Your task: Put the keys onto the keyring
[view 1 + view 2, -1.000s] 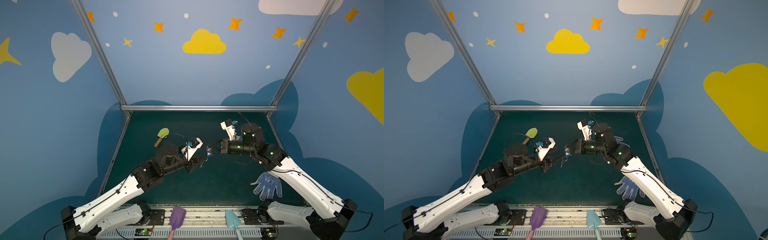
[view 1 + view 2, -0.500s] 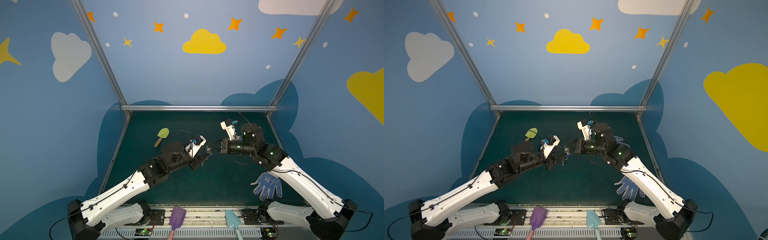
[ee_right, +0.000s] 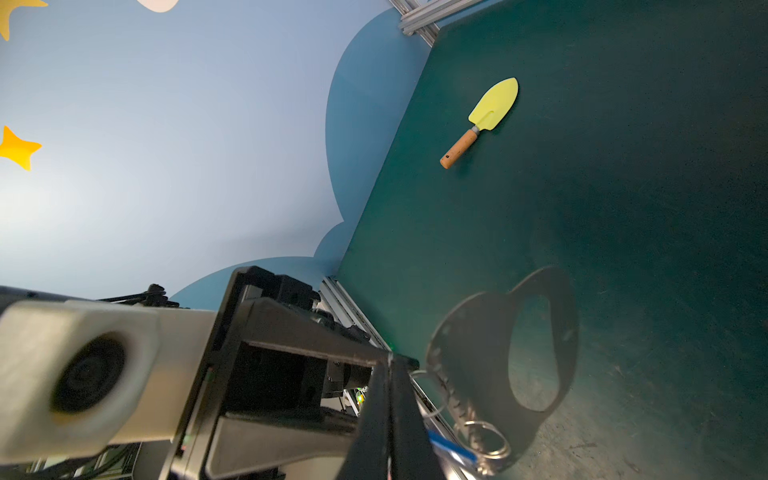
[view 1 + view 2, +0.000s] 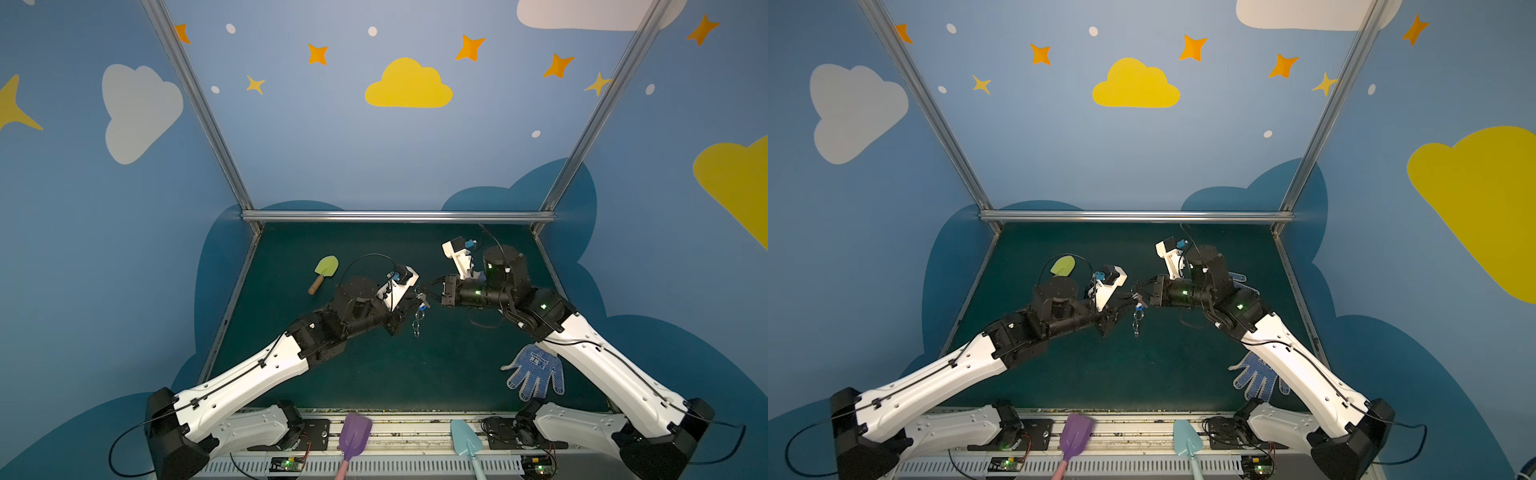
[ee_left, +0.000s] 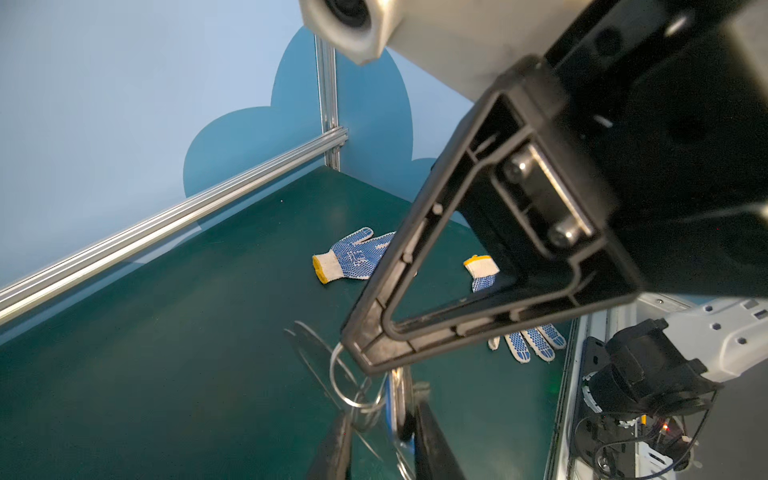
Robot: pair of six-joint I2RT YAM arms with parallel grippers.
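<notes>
Meeting tip to tip in mid-air above the green table (image 4: 374,374), two robot arms work on a small cluster of metal. The right gripper (image 3: 390,370) has its jaws pressed fully together. It appears to pinch one of the small metal rings on the edge of the keyring (image 3: 469,345), a flat dark grey plate with a large oval cutout that dangles just beneath that claw, clear of the table. The plate shows its broad face in the right wrist view and only a thin edge in the left wrist view. The keys (image 4: 422,301), silver with a bright blue tag (image 3: 451,445), sit right at the meeting point, just beside the plate's ringed edge. The left gripper (image 5: 381,411) reaches in from the opposite side, its jaws a narrow way apart with the keys and loose rings between them; whether they pinch the keys cannot be told. The left arm is nearer the keys, so the threading likely turns on bringing their tiny split ring squarely against the ringed edge that the right claw holds.
</notes>
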